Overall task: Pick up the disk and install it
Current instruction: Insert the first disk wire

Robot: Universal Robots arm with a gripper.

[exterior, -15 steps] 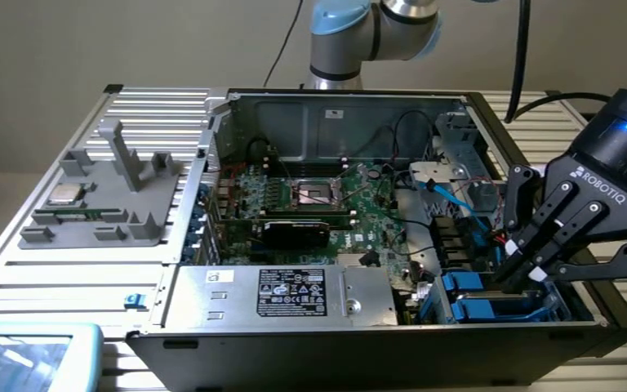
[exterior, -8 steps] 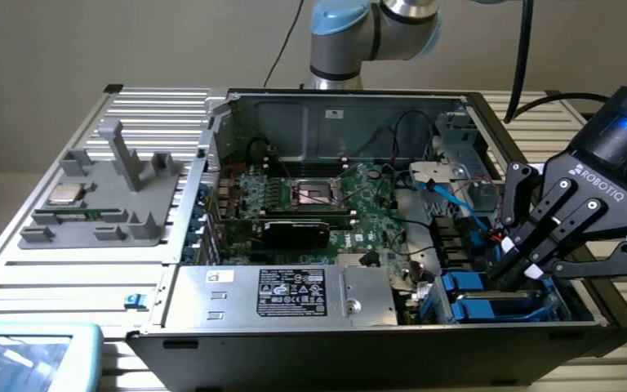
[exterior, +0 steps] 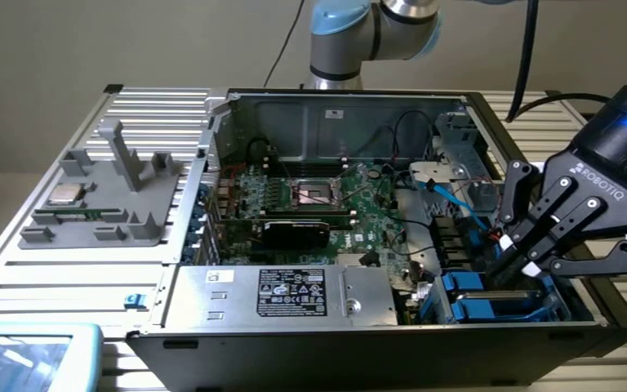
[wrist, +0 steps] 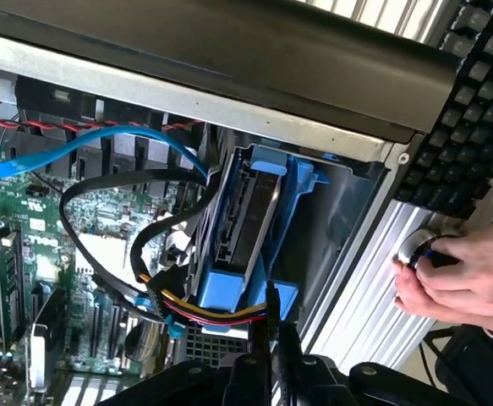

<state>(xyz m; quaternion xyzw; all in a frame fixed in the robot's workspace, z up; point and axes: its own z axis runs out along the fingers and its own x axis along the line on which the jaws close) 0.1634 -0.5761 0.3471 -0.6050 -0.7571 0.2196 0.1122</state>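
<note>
Fingers of the gripper (exterior: 509, 274) (wrist: 271, 338) are drawn together, their tips down at the disk (wrist: 248, 222) (exterior: 477, 286); they seem to press on its blue frame rather than clasp it. The disk stands on edge in the drive bay (wrist: 347, 211) at the corner of the open computer case (exterior: 325, 122), on the exterior view's right. A person's hand (wrist: 457, 272) rests beside a keyboard (wrist: 474, 101).
</note>
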